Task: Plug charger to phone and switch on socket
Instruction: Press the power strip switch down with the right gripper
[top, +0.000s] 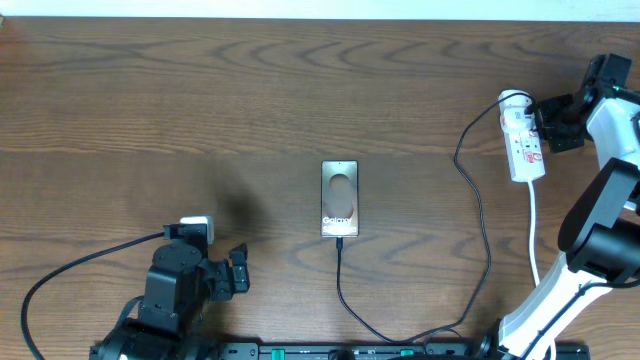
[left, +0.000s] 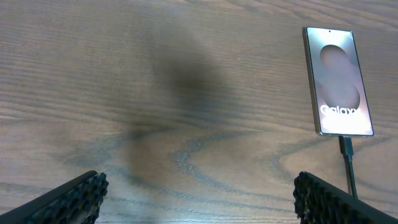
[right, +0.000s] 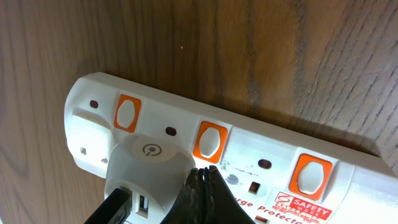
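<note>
The right end effector (right: 202, 172) is closed, its tips meeting at the lower edge of the middle orange switch (right: 210, 140) on the power strip (right: 267, 155), with a white adapter (right: 146, 168) just to their left. The left end effector (left: 199, 186) is spread open and empty above the desk (left: 155, 93). The phone (left: 337, 81) lies ahead to its right, with the charger cable (left: 348, 162) plugged into its near edge.

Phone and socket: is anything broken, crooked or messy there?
Nothing stands out. The phone lies flat and straight, with the charger plugged into its bottom end. The socket looks whole, and nothing is spilled on the table.
</note>
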